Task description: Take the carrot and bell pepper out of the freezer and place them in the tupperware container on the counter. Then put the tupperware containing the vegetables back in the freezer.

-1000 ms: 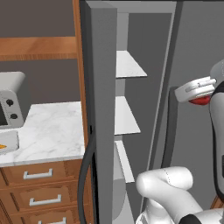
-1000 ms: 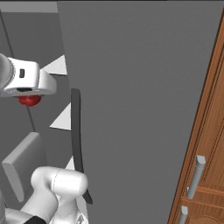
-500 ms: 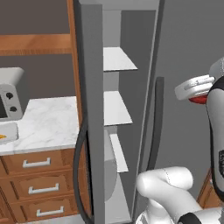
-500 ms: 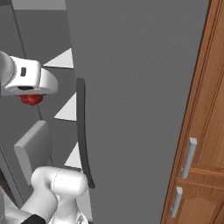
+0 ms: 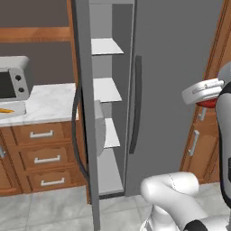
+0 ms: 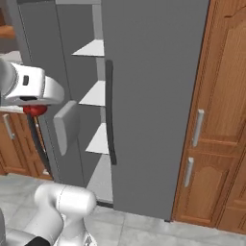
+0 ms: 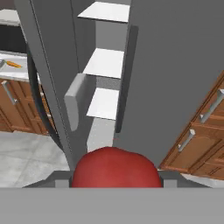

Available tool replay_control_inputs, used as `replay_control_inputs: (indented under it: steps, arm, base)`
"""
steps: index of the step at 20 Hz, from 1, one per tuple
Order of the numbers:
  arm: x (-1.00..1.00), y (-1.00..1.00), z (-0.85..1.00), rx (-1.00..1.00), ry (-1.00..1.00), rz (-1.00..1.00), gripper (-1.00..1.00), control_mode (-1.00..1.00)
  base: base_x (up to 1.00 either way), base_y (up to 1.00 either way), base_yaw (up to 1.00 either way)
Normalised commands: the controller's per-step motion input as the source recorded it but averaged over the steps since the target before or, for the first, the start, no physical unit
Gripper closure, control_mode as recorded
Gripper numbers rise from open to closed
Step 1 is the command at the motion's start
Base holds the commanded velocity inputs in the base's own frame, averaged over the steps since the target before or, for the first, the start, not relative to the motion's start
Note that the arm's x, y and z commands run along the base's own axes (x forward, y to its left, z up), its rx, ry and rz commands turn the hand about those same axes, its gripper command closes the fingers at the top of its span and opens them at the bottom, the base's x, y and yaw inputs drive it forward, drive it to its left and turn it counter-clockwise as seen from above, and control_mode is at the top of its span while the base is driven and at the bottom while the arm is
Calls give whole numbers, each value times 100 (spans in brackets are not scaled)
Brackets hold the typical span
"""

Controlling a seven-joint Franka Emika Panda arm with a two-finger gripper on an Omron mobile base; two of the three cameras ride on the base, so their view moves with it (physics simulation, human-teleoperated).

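My gripper (image 5: 205, 100) is shut on the dark-red bell pepper (image 5: 208, 103), held in the air in front of the freezer (image 5: 180, 67). The right base view has the bell pepper (image 6: 34, 110) under the white hand, and the hand view has the bell pepper (image 7: 116, 168) low in the middle. The freezer's left door (image 5: 83, 113) stands open on white shelves (image 5: 106, 89). On the counter (image 5: 49, 101) to the left, the orange carrot (image 5: 6, 110) lies in the light-grey tupperware container (image 5: 16, 108). The carrot (image 7: 14, 64) also appears at the hand view's upper left.
A grey microwave (image 5: 11, 83) stands on the counter behind the container. Wooden drawers (image 5: 43, 155) sit under the counter. A tall wooden cabinet (image 6: 218, 120) flanks the freezer on the right. The dark handle (image 5: 135, 103) runs down the shut freezer door.
The whole picture has shifted and widened, so the base has driven back from the freezer. The wooden cabinet on the right has come into view. The pepper stays in the gripper.
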Motion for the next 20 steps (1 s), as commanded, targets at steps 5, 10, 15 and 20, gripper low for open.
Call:
replay_control_inputs:
  steps: [5, 10, 15, 20]
  arm:
    - [0, 0, 0, 0, 0, 0, 100, 100]
    - [0, 0, 0, 0, 0, 0, 100, 100]
    - [0, 0, 0, 0, 0, 0, 100, 100]
    - [0, 0, 0, 0, 0, 0, 100, 100]
  base:
    - [-56, 100, 0]
    - [-49, 100, 0]
    - [-50, 100, 0]
    - [39, 100, -7]
